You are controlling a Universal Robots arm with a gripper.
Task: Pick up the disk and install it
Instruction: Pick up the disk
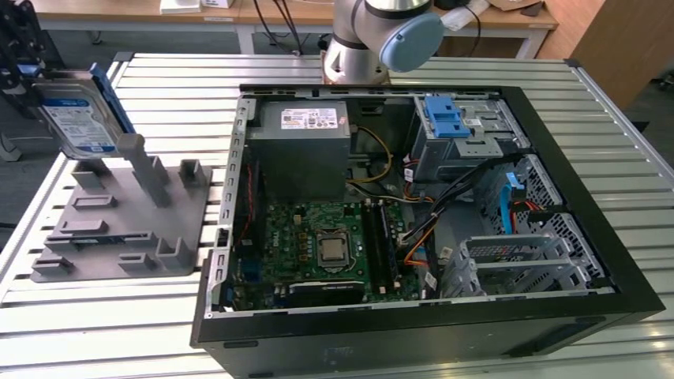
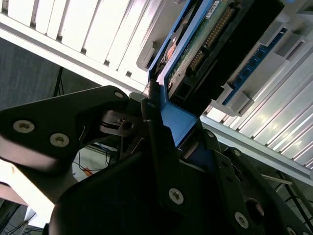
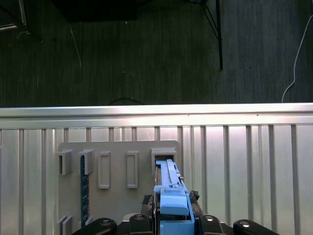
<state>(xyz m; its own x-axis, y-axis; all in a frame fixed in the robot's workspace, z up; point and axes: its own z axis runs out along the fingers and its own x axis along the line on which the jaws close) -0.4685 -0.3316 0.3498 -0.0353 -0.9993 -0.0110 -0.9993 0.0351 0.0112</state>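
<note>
The disk (image 1: 76, 118) is a silver drive with a white-and-blue label and a blue frame. It stands on edge over the back of the grey slotted holder (image 1: 126, 217), at the exterior view's left. My black gripper (image 1: 31, 79) is shut on its upper end. In the second wrist view the fingers (image 2: 156, 142) clamp the blue frame (image 2: 178, 122), and the disk's circuit-board side (image 2: 205, 44) shows beyond them. In the first wrist view the disk's blue edge (image 3: 170, 193) points at a slot of the holder (image 3: 117, 169). I cannot tell whether the disk still touches the holder.
An open black computer case (image 1: 421, 332) lies on the slatted metal table (image 1: 169, 71), at the exterior view's right of the holder. Inside are a grey power-supply box (image 1: 303, 150), the motherboard (image 1: 327, 249), a drive cage with a blue latch (image 1: 447, 118) and loose cables. The arm's base (image 1: 368, 39) stands behind the case.
</note>
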